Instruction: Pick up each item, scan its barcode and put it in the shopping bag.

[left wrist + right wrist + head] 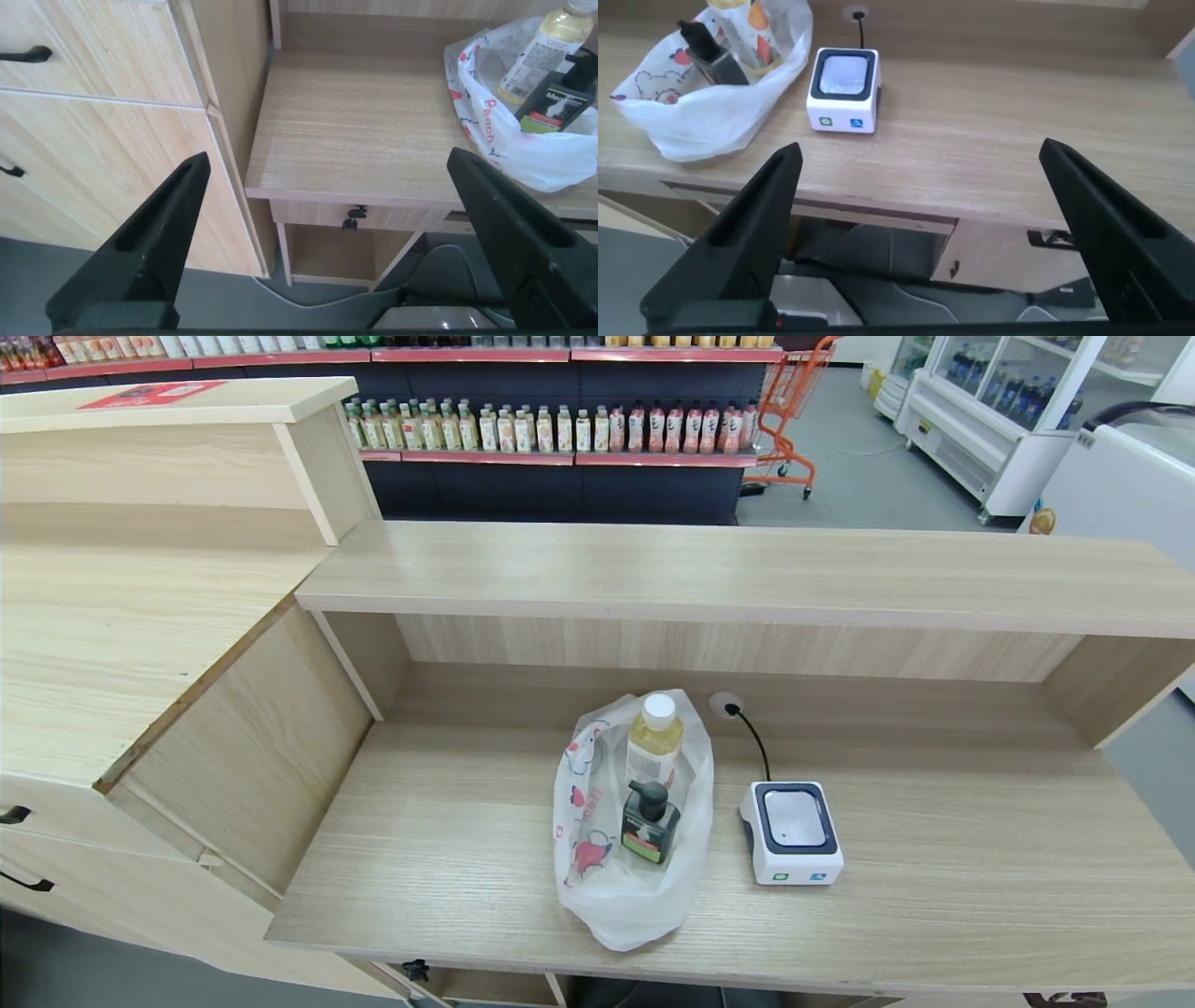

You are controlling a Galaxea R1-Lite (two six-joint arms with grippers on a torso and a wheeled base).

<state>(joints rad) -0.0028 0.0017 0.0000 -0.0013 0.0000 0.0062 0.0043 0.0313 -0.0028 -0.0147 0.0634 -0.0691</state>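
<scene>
At a shop checkout, a translucent white plastic shopping bag with red cartoon prints (581,859) lies slumped on the light wood counter (980,887), its mouth gaping wide. 2 items rest in it side by side: a pale yellow drink bottle with a white cap (654,742) and, just in front, a dark squat pump-top bottle (651,826). Both lie within the bag's folds, which suggests they are already packed.

Just beside the bag, on the robot's right, sits a white box-shaped barcode scanner with a dark-rimmed window (794,831). Its glass faces upward so an item can be passed over it, and its black cable (754,742) runs back to a port in the counter.

The left gripper (327,247) hangs well above the counter's height, fingers spread and grasping nothing. The right gripper (920,243) is also raised, open and empty, facing the scanner. With both pincers released and raised, and the right arm moving, the job appears to be still under way.
</scene>
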